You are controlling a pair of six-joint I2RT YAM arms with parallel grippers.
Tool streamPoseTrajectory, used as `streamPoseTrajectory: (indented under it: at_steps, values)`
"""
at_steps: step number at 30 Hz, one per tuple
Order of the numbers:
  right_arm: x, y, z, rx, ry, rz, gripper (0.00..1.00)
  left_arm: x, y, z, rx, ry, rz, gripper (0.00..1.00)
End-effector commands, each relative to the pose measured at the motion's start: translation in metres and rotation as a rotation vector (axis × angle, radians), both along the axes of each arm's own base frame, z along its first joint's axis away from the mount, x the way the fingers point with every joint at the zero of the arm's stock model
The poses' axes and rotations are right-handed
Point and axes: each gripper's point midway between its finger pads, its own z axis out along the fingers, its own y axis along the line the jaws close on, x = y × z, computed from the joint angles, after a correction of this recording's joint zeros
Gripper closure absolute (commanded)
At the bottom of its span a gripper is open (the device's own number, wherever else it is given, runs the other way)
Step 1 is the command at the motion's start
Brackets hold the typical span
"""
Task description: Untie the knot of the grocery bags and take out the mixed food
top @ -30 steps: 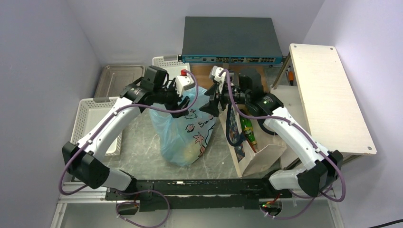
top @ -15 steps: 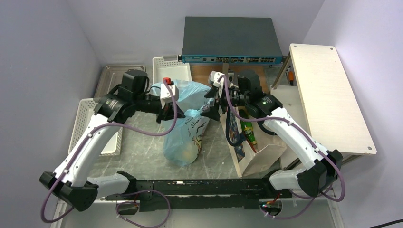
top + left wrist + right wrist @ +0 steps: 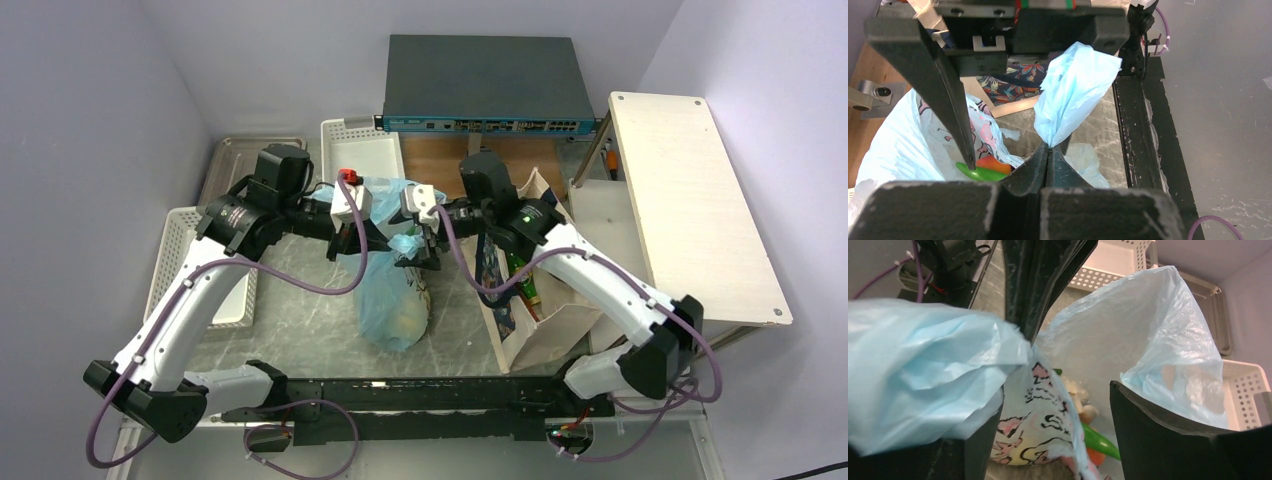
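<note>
A light-blue printed grocery bag (image 3: pixel 395 300) stands on the table with its mouth pulled open. No tied knot shows in any view. My left gripper (image 3: pixel 362 238) is shut on a bunched blue handle (image 3: pixel 1075 85) at the bag's front rim, pinched at the fingertips (image 3: pixel 1049 150). My right gripper (image 3: pixel 412 255) hangs over the mouth, open (image 3: pixel 1053 400), the bag's printed wall (image 3: pixel 1043 410) between its fingers. Inside lie mixed food items: a green vegetable (image 3: pixel 1100 442), an orange piece (image 3: pixel 1095 457) and a pale lumpy item (image 3: pixel 1080 395).
A beige tote (image 3: pixel 540 320) with dark handles stands right of the bag, a green bottle in it. White baskets (image 3: pixel 185 250) (image 3: pixel 360 140) and a metal tray (image 3: pixel 245 165) sit left and behind. A network switch (image 3: pixel 485 85) and a wooden board (image 3: pixel 690 200) stand behind and right.
My left gripper shut on the bag's handle and drew it up. My right arm swung left from beside the tote to over the bag's mouth, and the bag narrowed.
</note>
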Motion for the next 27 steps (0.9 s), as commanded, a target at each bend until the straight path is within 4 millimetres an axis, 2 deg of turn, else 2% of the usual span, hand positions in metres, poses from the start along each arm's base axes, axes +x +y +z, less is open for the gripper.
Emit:
streamPoseTrajectory:
  at_steps: [1,4,6,9,11,15,17,20,22,23,24,27]
  values:
    - [0.001,0.013,0.000,0.000,-0.089,0.099,0.27,-0.001,0.000,0.017,-0.030,-0.093,-0.036,1.00]
    - [0.006,0.011,-0.017,-0.040,-0.119,0.101,0.47,-0.004,0.003,0.016,-0.007,-0.109,-0.049,1.00]
    - [0.004,0.008,-0.021,-0.055,-0.122,0.112,0.62,-0.006,0.008,0.011,0.024,-0.101,-0.042,0.99]
    - [-0.003,0.002,-0.024,-0.071,-0.109,0.124,1.00,-0.010,0.015,0.002,0.052,-0.101,-0.032,0.90]
    - [-0.001,-0.001,-0.025,-0.068,-0.111,0.083,1.00,-0.010,0.022,-0.006,0.075,-0.108,-0.002,0.78]
    - [0.003,-0.010,-0.018,-0.052,-0.112,0.016,1.00,0.002,0.047,-0.031,0.128,-0.143,0.107,0.42]
    - [0.003,-0.013,-0.015,-0.042,-0.111,0.001,1.00,0.011,0.054,-0.043,0.145,-0.178,0.133,0.33]
    - [0.003,-0.016,-0.014,-0.037,-0.111,-0.020,1.00,0.020,0.051,-0.058,0.168,-0.204,0.106,0.27]
    - [0.007,-0.017,-0.013,-0.026,-0.099,-0.045,1.00,0.025,0.041,-0.057,0.141,-0.171,0.083,0.24]
    - [0.008,-0.017,-0.012,-0.020,-0.091,-0.051,1.00,0.026,0.035,-0.058,0.128,-0.162,0.066,0.17]
    - [0.008,-0.017,-0.011,-0.016,-0.088,-0.055,1.00,0.026,0.030,-0.060,0.125,-0.156,0.047,0.15]
    - [0.012,-0.018,-0.009,-0.016,-0.073,-0.086,1.00,0.025,0.021,-0.079,0.178,-0.138,0.010,0.19]
